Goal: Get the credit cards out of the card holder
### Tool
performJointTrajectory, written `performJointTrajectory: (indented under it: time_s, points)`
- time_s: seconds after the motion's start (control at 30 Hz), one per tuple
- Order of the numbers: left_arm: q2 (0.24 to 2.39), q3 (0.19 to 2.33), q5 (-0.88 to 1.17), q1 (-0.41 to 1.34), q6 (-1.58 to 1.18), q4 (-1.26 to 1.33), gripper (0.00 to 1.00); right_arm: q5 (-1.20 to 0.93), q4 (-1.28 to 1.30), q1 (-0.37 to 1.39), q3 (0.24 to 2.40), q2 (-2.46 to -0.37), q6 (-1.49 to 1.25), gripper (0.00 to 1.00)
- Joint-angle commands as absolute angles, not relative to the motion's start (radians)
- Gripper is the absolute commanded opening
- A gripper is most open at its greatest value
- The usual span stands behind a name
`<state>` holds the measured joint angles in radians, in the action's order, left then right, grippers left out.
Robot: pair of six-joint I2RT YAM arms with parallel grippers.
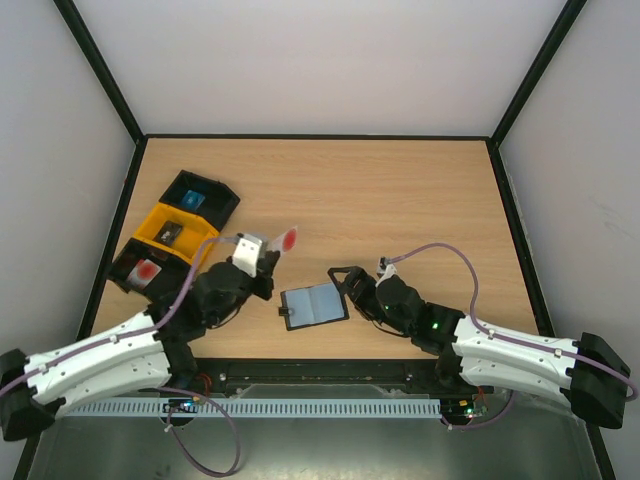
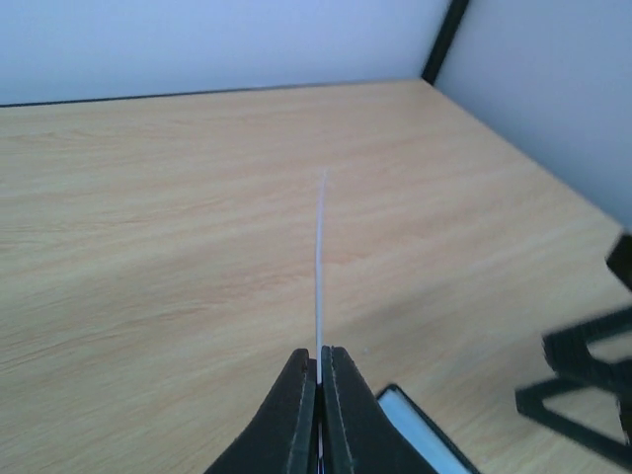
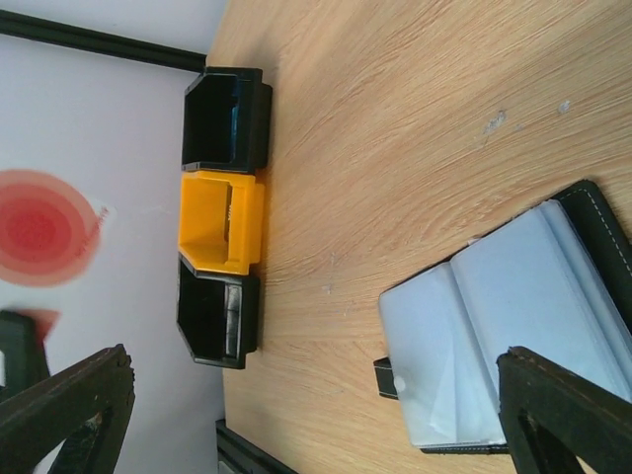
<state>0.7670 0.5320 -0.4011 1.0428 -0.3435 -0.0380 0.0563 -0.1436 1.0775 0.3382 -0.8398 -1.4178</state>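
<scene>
Three trays [image 1: 178, 228] are lined up at upper left, probably for sorting. Card holder [image 1: 314, 305] is laid open at bottom centre, grey-blue faces up, just beside the right gripper [image 1: 344, 287], fingers spread wide. One white, red-marked credit card [image 1: 288, 238] is pinched edge-on in the left gripper [image 1: 269, 256], likely tray-bound.

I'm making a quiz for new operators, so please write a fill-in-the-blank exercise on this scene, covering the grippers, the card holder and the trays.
1. The left gripper is ___ on a card that it holds above the table.
2. The right gripper, beside the unfolded card holder, has its jaws ___.
3. The middle tray in the row of three is ___.

Missing words: shut; open; yellow.
</scene>
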Motion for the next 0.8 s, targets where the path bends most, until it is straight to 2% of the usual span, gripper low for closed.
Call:
performJointTrajectory:
  time_s: [0.0,0.3,0.77]
  points:
    - [0.681,0.563,-0.312,0.912,-0.493,-0.127,0.03,0.080,-0.153,1.078,0.333,-0.846,-1.366,0.98]
    - [0.590,0.676,-0.214,0.620,-0.731,-0.457,0.03,0.080,-0.130,1.078,0.341,-0.836,-1.312,0.98]
    - [0.607,0.848,-0.171,0.350,-0.754,-0.734,0.03,0.112,-0.119,1.077,0.333,-0.810,-1.268,0.98]
